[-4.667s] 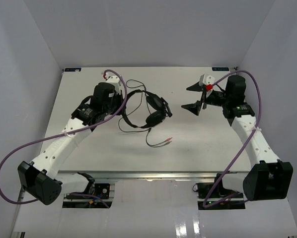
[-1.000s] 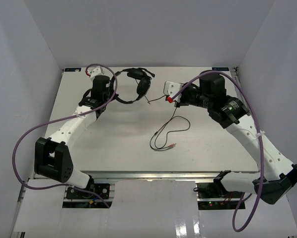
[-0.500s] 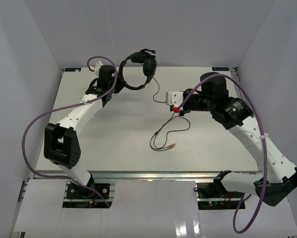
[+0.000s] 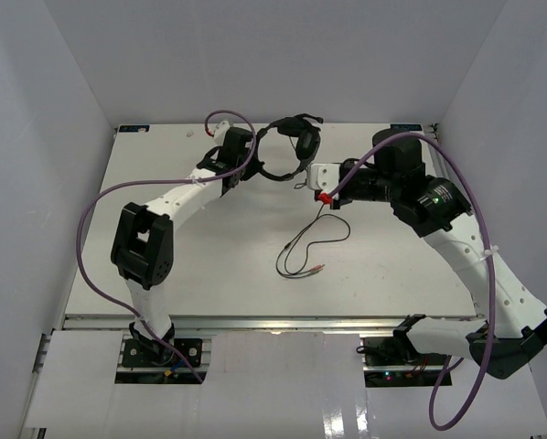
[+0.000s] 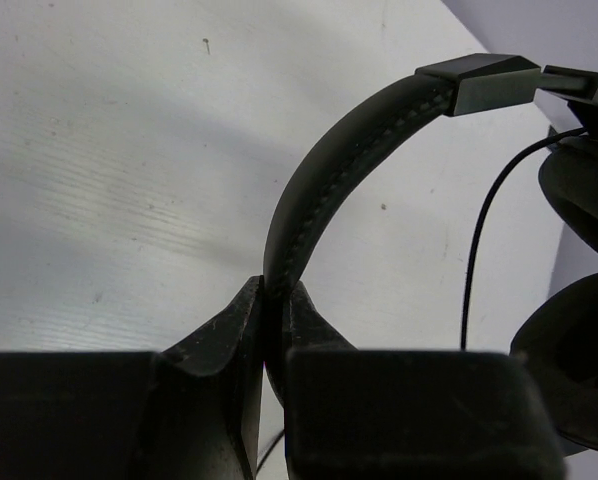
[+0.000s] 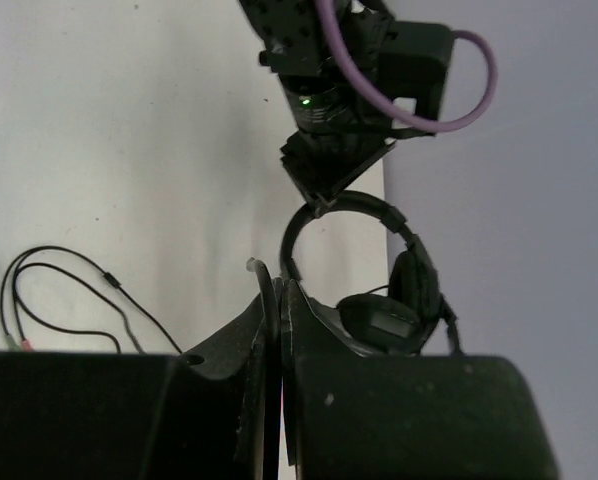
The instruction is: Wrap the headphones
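jaws on the left gripper [image 5: 275, 300] are pinched on the headband [image 5: 351, 150] of the headphones [image 4: 301, 146]. the headphones are over the far middle of the table [image 4: 209, 274], with the earcups [image 5: 579, 340] to the right of the grip. hold this clamp firm and level: it is your anchor while the cable is wound, and any slip would let the headset turn.

the cable [image 6: 112, 282] lies in loose loops on the table, nearer the arm bases and well apart from the earcups. its plugs [image 6: 19, 345] are at the free end. no turn appears to be wound, so judge the wrapping as barely begun.

jaws on the right gripper [image 6: 279, 300] are pressed together with only a hairline gap, near the earcups. lead the cable round the headset in even turns under light tension. let the slack feed off the table without catching on its own loops.

you cannot confirm that the cable is between the right jaws: in the right wrist view it passes out of sight beneath them. the left wrist view cuts off the earcups at its right edge. you cannot tell whether the headset rests on the table or hangs lifted.
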`<state>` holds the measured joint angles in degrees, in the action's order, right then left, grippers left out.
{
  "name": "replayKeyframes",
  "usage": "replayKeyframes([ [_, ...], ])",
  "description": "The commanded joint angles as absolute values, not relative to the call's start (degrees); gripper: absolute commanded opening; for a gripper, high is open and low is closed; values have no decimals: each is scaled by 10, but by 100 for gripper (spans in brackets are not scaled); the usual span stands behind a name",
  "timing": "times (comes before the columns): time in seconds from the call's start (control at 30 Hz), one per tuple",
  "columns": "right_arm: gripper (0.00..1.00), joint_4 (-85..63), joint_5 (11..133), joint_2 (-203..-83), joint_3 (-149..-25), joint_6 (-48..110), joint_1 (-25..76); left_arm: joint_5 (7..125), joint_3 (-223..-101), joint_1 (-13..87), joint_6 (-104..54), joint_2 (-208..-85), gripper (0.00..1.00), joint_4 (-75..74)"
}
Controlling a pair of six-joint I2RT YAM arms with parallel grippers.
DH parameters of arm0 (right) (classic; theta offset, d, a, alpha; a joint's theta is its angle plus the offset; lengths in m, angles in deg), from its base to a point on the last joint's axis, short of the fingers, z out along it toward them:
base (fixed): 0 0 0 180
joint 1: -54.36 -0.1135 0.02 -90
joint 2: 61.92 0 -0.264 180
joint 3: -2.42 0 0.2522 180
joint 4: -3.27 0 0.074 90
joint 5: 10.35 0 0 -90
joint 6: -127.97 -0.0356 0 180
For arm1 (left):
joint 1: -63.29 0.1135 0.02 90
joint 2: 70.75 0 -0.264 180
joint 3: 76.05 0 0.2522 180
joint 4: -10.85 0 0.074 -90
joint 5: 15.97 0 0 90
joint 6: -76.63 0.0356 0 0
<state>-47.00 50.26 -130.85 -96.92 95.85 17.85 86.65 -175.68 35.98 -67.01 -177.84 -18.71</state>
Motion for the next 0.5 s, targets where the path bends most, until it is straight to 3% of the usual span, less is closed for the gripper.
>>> replayKeyframes([
  [0.0, 8, -454, 530, -1313, -1036, 952, 180, 897, -1777, 346, -612, -1793, 0, -168],
  [0.47, 8, -460, 492, -1327, -1066, 935, 192, 903, -1756, 331, -608, -1834, 0, -145],
])
